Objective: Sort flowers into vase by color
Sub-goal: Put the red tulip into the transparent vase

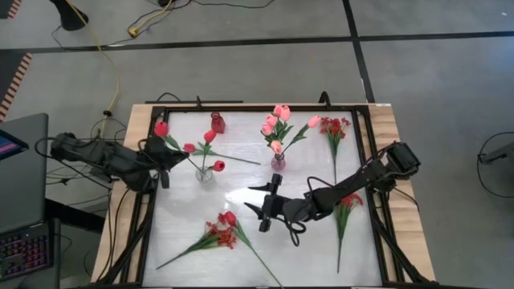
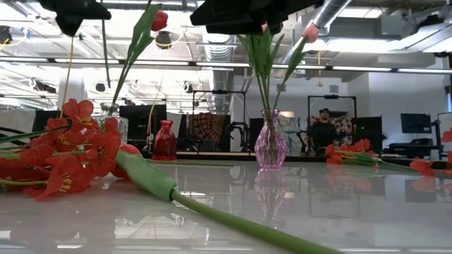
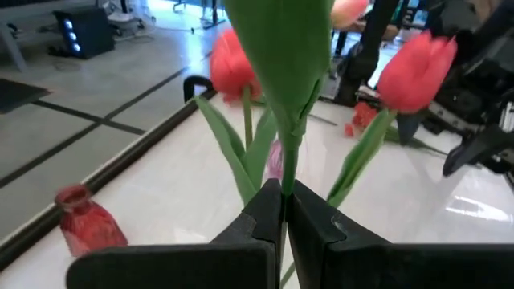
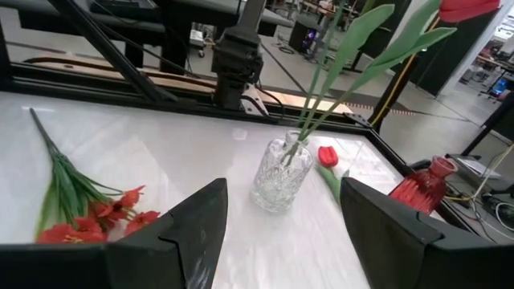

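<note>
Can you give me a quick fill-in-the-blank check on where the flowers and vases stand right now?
1. The left gripper has its fingers shut on a tulip's green ____.
2. The pink tulips stand in the ____ vase.
3. The right gripper is open and faces the ____ vase with the red tulips.
4. The small red vase holds ____ flowers.

Missing words: stem; purple; clear; no

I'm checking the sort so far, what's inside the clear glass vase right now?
The clear glass vase holds green stems of red tulips fanning out above it. The left gripper is shut on one of these stems. How many stems reach its bottom is hidden by the cut glass.
</note>
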